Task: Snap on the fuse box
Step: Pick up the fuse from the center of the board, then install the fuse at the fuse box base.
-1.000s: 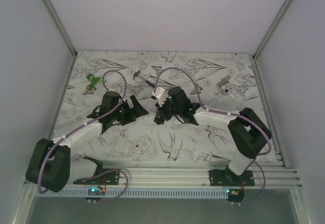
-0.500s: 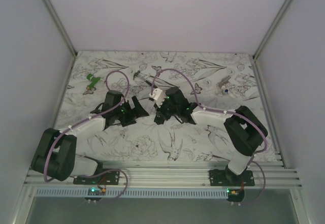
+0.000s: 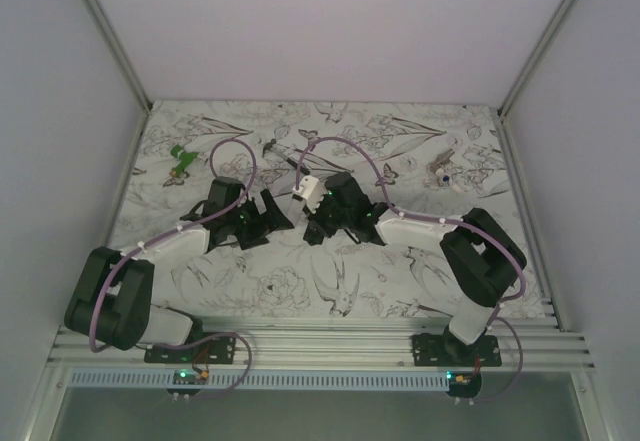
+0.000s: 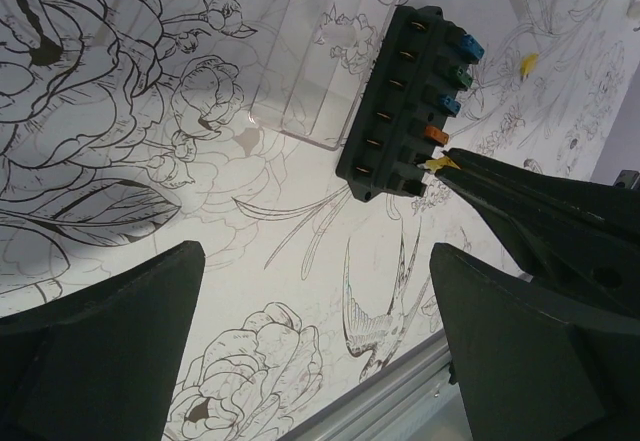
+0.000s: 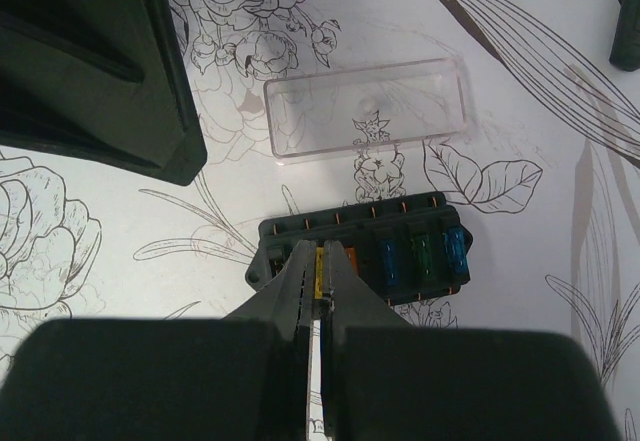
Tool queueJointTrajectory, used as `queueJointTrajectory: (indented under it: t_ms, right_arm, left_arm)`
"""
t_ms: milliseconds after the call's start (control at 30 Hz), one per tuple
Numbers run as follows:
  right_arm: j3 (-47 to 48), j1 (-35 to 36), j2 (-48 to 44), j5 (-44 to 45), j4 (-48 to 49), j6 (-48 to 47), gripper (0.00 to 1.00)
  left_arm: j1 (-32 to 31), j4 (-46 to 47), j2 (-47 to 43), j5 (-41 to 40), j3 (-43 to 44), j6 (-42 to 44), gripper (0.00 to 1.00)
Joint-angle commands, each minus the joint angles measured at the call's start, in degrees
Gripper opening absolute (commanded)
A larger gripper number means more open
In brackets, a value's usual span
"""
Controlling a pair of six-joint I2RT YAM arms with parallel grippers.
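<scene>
Tips of the right gripper (image 5: 320, 259) are pinched almost fully together on a thin yellow fuse (image 5: 319, 279), held at the slot next to the empty end slot of the fuse box (image 5: 365, 251); whether it is seated cannot be told. The left gripper (image 4: 317, 251) hangs wide open and holds nothing, aimed toward the same spot.

Just past the pinched tips, the fuse box lies flat on the patterned table (image 3: 400, 141), between the two grippers, with orange, blue and green fuses showing in its row. It looks like light, stiff moulded plastic, likely to skid on the smooth cloth if pressed from one side. The plain long walls seem the best hold, clear of the fuse tops.

Beyond it, near but apart, lies a clear cover (image 5: 365, 106), open side up. It looks thin, slick and possibly brittle, best taken across its long edges and pressed down evenly.
</scene>
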Motion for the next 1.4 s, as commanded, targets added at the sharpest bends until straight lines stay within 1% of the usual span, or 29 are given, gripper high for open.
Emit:
queueJointTrajectory:
  t_ms: [0,733,1000,1167,1367]
  right_arm:
    - [0.69,0.61,0.99,0.62,0.72,-1.34,0.00]
    - [-2.45,1.34,1.75,2.61,3.02,-3.69,0.00]
    - [-6.33,4.09,0.33,6.47,6.20,-4.87,0.00]
    - [-7.41,5.88,-1.01,7.22,6.35,-3.07,0.00]
    - [-9.73,9.03,-3.39,10.74,8.60,-1.49,0.00]
  left_arm:
    - [0.47,-1.37,0.52,1.77,1.25,0.19,1.00]
    - [0.42,-1.43,1.21,2.70,1.47,-0.08,1.00]
    - [0.47,-1.37,1.21,2.78,1.42,-0.17,1.00]
    - [0.46,-1.45,0.79,2.80,1.26,-0.26,0.99]
    - [0.54,-1.69,-0.07,2.46,0.69,-0.13,0.99]
